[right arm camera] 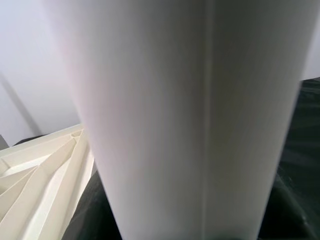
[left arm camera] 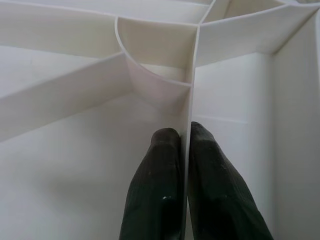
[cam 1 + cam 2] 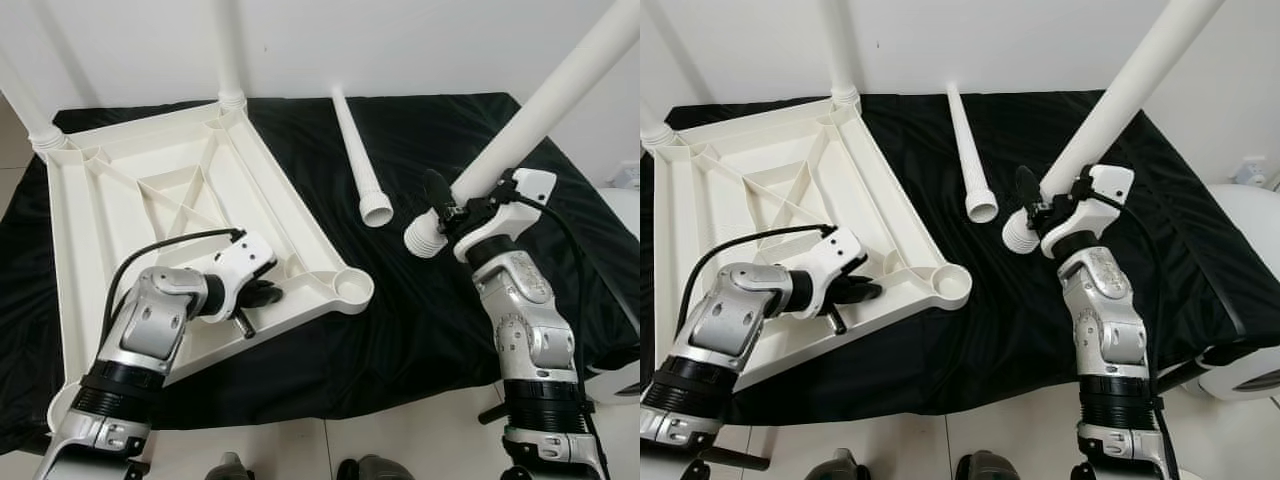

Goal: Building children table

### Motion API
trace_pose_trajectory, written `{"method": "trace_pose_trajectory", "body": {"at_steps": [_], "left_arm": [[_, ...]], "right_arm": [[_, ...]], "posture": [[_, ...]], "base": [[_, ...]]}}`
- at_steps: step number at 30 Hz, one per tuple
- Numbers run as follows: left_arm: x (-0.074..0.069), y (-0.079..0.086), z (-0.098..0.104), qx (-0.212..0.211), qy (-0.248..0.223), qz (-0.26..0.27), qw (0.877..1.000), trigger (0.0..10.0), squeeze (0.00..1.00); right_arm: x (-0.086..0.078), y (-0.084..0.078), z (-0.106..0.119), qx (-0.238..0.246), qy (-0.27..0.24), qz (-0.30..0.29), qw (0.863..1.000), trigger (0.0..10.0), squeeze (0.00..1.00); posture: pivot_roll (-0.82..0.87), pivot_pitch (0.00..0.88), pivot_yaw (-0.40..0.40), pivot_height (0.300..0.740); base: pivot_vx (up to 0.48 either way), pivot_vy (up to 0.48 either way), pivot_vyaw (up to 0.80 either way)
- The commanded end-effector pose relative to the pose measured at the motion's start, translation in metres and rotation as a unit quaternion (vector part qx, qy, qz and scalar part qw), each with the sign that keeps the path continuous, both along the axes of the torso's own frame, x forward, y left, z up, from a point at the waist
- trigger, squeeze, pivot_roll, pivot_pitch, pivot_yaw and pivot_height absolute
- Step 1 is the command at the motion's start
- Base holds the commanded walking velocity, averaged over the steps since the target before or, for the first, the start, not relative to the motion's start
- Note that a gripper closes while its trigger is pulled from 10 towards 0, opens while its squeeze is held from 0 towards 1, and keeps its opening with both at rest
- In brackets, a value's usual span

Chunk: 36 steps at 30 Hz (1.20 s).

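The white tabletop (image 3: 150, 200) lies upside down on the black cloth (image 3: 420, 330), filling the scene from 9 to 11 o'clock, with two legs already standing in its far corners. The left gripper (image 3: 262, 292) has its fingers (image 2: 155, 195) closed on a thin rib of the tabletop's underside, near the empty corner socket (image 3: 352, 288). At 3 o'clock the right gripper (image 3: 442, 205) grips a white leg (image 3: 540, 110), tilted, threaded end down. Another leg (image 3: 355, 150) lies loose at 12 o'clock.
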<state>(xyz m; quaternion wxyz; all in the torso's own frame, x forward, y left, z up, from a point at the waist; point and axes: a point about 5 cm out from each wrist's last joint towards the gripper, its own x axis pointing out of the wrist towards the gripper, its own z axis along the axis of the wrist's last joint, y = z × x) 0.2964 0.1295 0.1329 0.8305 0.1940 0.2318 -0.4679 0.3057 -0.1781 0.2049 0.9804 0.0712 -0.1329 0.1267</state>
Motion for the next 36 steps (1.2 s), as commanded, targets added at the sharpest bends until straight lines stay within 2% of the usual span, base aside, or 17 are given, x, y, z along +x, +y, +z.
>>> {"method": "trace_pose_trajectory", "body": {"at_steps": [1, 3, 4, 5, 6, 7, 8, 12, 13, 15, 16, 23, 27, 28, 30, 36], "left_arm": [[0.005, 0.005, -0.010, 0.024, -0.049, 0.106, 0.993, 10.0, 0.00], [0.005, 0.005, -0.010, 0.024, -0.049, 0.106, 0.993, 10.0, 0.00], [0.005, 0.004, -0.009, 0.021, -0.051, 0.098, 0.994, 10.0, 0.66], [0.005, 0.004, -0.009, 0.021, -0.051, 0.098, 0.994, 10.0, 0.66], [0.004, 0.003, -0.008, 0.015, -0.048, 0.094, 0.994, 10.0, 0.94], [0.004, 0.003, -0.008, 0.015, -0.048, 0.094, 0.994, 10.0, 0.94], [0.004, 0.003, -0.007, 0.010, -0.047, 0.092, 0.995, 10.0, 1.00], [0.001, 0.002, -0.004, 0.007, -0.051, 0.076, 0.996, 10.0, 1.00], [0.000, 0.001, -0.002, 0.005, -0.052, 0.068, 0.996, 10.0, 0.91], [0.000, 0.001, -0.002, 0.005, -0.052, 0.068, 0.996, 10.0, 0.91], [-0.002, 0.001, 0.000, 0.004, -0.054, 0.058, 0.997, 10.0, 0.00], [-0.003, 0.001, 0.013, -0.017, -0.085, 0.043, 0.995, 10.0, 0.00], [-0.004, -0.009, 0.038, -0.090, -0.116, 0.045, 0.988, 10.0, 0.00], [-0.004, -0.009, 0.038, -0.090, -0.116, 0.045, 0.988, 10.0, 0.00], [-0.015, -0.020, 0.039, -0.106, -0.109, 0.008, 0.988, 10.0, 0.00], [-0.026, -0.029, 0.033, -0.109, -0.097, -0.025, 0.989, 10.0, 0.00]], "right_arm": [[0.000, 0.002, 0.007, -0.003, -0.014, 0.004, 1.000, 10.0, 0.00], [0.000, 0.002, 0.007, -0.003, -0.014, 0.004, 1.000, 10.0, 0.00], [-0.001, 0.001, 0.007, -0.004, -0.014, 0.004, 1.000, 10.0, 0.00], [-0.001, 0.001, 0.007, -0.004, -0.014, 0.004, 1.000, 10.0, 0.00], [-0.001, 0.001, 0.007, -0.004, -0.014, 0.003, 1.000, 10.0, 0.00], [-0.001, 0.001, 0.007, -0.004, -0.014, 0.003, 1.000, 10.0, 0.00], [0.000, 0.001, 0.008, -0.004, -0.014, 0.003, 1.000, 10.0, 0.00], [0.000, 0.000, 0.008, -0.005, -0.014, 0.003, 1.000, 10.0, 0.00], [0.000, 0.000, 0.008, -0.007, -0.014, 0.003, 1.000, 10.0, 0.00], [0.000, 0.000, 0.008, -0.007, -0.014, 0.003, 1.000, 10.0, 0.00], [0.001, -0.001, 0.008, -0.008, -0.013, 0.004, 1.000, 10.0, 0.00], [0.004, -0.001, 0.010, -0.009, -0.013, 0.004, 1.000, 10.0, 0.00], [0.006, -0.001, 0.011, -0.006, -0.013, 0.005, 1.000, 10.0, 0.00], [0.006, -0.001, 0.011, -0.006, -0.013, 0.005, 1.000, 10.0, 0.00], [0.007, 0.000, 0.011, -0.006, -0.013, 0.007, 1.000, 10.0, 0.00], [0.008, 0.000, 0.012, -0.006, -0.013, 0.008, 1.000, 10.0, 0.00]], "posture": [[0.00, 0.025, -0.005, 0.740], [0.00, 0.025, -0.005, 0.740], [0.00, 0.025, -0.006, 0.740], [0.00, 0.025, -0.006, 0.740], [0.00, 0.025, -0.006, 0.740], [0.00, 0.025, -0.006, 0.740], [0.00, 0.025, -0.006, 0.740], [0.00, 0.031, -0.012, 0.740], [0.00, 0.032, -0.013, 0.740], [0.00, 0.032, -0.013, 0.740], [0.00, 0.033, -0.016, 0.740], [0.00, 0.036, -0.026, 0.740], [0.01, 0.035, -0.038, 0.740], [0.01, 0.035, -0.038, 0.740], [0.01, 0.034, -0.041, 0.740], [0.02, 0.034, -0.043, 0.740]], "base": [[0.000, 0.000, 0.00], [0.000, 0.000, 0.00], [0.000, 0.000, 0.00], [0.000, 0.000, 0.00], [0.000, 0.000, 0.00], [0.000, 0.000, 0.00], [0.000, 0.000, 0.00], [0.000, 0.000, 0.00], [0.000, 0.000, 0.00], [0.000, 0.000, 0.00], [0.000, 0.000, 0.00], [0.000, 0.000, 0.00], [0.000, 0.000, 0.00], [0.000, 0.000, 0.00], [0.000, 0.000, 0.00], [0.000, 0.000, 0.00]]}}
